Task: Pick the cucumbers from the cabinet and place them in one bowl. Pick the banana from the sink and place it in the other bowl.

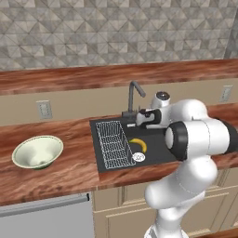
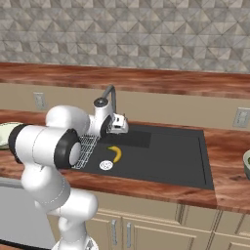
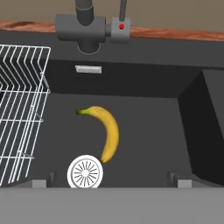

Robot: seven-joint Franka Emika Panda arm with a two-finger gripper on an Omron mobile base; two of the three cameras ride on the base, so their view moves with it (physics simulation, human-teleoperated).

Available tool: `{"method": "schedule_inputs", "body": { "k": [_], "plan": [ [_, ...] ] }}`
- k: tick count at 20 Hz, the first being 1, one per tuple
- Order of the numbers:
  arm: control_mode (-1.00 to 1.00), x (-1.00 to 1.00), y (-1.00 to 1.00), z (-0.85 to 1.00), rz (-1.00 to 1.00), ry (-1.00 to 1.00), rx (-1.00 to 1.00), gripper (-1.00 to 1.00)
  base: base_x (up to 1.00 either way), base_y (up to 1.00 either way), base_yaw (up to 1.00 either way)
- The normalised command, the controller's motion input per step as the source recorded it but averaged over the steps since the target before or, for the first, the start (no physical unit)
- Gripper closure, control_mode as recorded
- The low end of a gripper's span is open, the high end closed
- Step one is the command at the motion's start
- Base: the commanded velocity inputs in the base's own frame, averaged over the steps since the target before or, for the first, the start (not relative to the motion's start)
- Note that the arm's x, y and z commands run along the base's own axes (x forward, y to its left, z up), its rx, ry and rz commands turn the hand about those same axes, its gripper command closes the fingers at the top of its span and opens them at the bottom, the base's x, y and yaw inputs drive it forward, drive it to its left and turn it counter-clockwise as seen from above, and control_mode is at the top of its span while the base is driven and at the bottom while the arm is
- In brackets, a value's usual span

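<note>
Tool (image 3: pixel 112 180) spread wide, empty, above sink (image 3: pixel 192 109). Banana (image 3: pixel 106 131) just ahead of tips, by drain (image 3: pixel 85 172). Drop straight, pinch across mid-curve, avoid rack (image 3: pixel 19 113).

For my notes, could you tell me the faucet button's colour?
Red, on the faucet; clearest in the hand view.

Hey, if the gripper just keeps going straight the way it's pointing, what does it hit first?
Most likely the banana lying on the sink floor; the open gripper points down at it, though depth is hard to judge.
</note>
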Motion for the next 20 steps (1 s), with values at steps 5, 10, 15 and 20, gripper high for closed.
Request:
{"method": "schedule_inputs", "body": {
  "k": [5, 10, 15, 20],
  "plan": [
    [-1.00, 0.05, -0.01, -0.34, -0.04, 0.01, 0.00, -1.00, 0.00, 0.00, 0.00],
    [-1.00, 0.13, 0.00, -0.38, 0.00, 0.01, 0.01, -1.00, 0.00, 0.00, 0.00],
    [-1.00, 0.12, 0.00, -0.34, 0.00, 0.00, 0.04, -1.00, 0.00, 0.00, 0.00],
    [-1.00, 0.10, 0.00, -0.48, 0.00, 0.01, 0.00, -1.00, 0.00, 0.00, 0.00]
  ]
}}
